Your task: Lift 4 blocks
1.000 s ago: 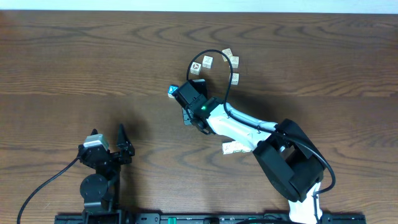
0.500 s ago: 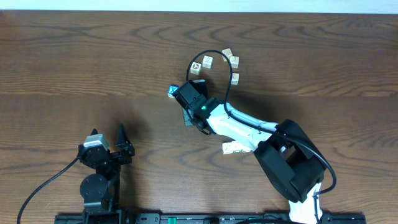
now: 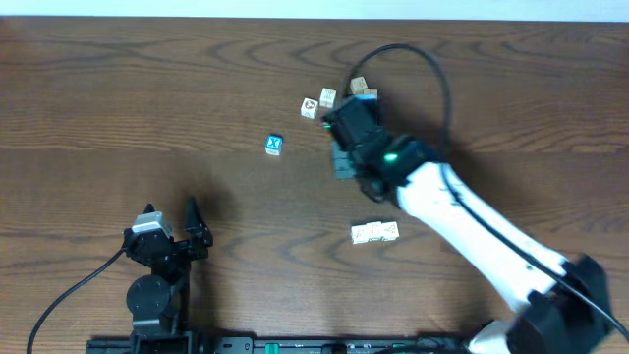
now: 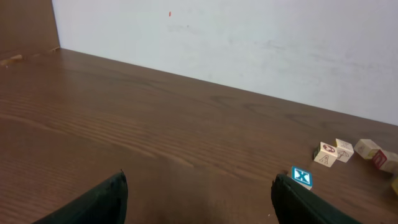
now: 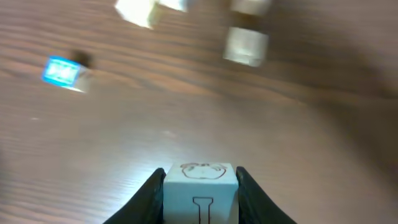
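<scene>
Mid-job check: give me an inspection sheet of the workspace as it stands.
Surface: dark wood table, nothing spilled.
Job's things: cream block in right gripper; loose cream cubes far side; row of three cubes nearer.
Clutter: blue cube; red-marked cube.
Grippers: left gripper open, empty; right shut on the block.
Cables: black cable arcs over right arm; base cable trails left.
Surroundings: white wall.

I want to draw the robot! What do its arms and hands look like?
The right arm is white with black joints, a green light and a looping black cable. The left arm is black with a black cable. The left hand and right hand have dark fingers.
</scene>
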Robot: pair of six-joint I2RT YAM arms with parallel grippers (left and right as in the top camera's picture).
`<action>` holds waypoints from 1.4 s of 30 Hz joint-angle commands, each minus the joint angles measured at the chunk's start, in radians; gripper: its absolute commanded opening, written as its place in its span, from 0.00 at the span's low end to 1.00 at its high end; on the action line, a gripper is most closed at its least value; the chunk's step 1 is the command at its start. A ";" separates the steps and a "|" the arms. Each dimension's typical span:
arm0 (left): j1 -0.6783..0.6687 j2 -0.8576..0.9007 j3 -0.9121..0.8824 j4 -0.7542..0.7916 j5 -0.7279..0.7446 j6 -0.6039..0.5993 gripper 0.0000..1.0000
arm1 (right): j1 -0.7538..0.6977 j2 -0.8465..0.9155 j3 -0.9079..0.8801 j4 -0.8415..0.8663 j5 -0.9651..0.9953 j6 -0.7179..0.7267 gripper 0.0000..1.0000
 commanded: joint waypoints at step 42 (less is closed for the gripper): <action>-0.004 -0.001 -0.017 -0.041 -0.024 0.002 0.74 | -0.131 -0.112 -0.475 0.015 -0.064 0.057 0.10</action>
